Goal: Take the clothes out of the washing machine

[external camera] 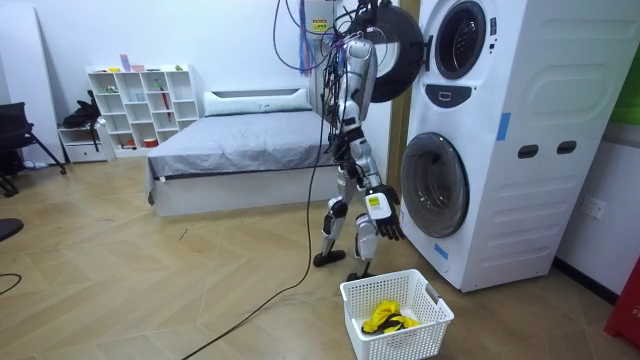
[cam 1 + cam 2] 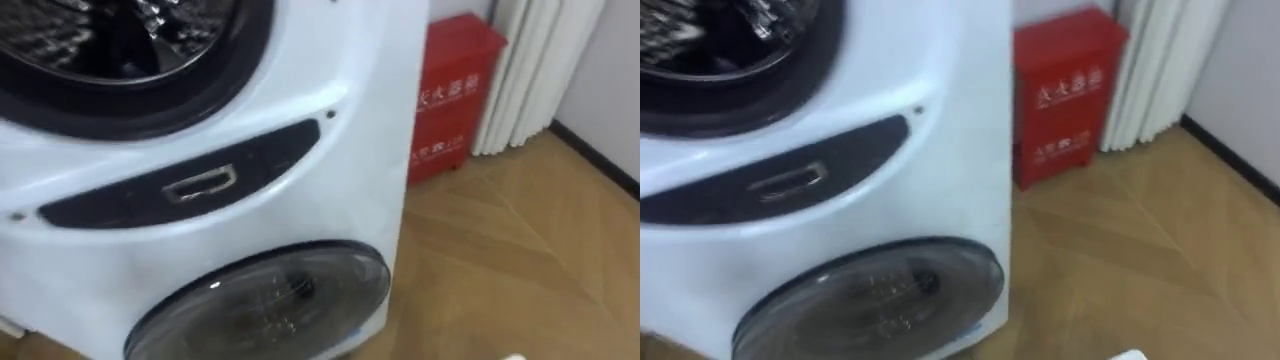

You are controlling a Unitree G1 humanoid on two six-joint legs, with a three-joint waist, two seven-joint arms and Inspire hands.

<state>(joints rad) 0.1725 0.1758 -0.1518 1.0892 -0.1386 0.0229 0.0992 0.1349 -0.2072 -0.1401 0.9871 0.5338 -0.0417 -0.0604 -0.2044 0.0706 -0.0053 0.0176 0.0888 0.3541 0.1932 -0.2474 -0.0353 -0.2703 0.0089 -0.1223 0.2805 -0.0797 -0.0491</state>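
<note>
I stand facing a stacked white washing machine (image 1: 500, 140). Its upper drum (image 2: 100, 40) is open, with the round dark door (image 1: 395, 50) swung out beside my head. No cloth is visible in the part of the drum I can see. The lower door (image 2: 270, 300) is shut. My right hand (image 1: 382, 212) hangs open and empty at thigh height in front of the lower door. On the floor by my feet stands a white laundry basket (image 1: 432, 312) with a yellow cloth (image 1: 388, 318) in it.
A red cabinet (image 2: 450, 95) and a white curtain (image 2: 530, 70) stand against the wall beyond the machine, with wooden floor in front of them. Behind me are a bed (image 1: 240, 145) and a white shelf (image 1: 140, 105).
</note>
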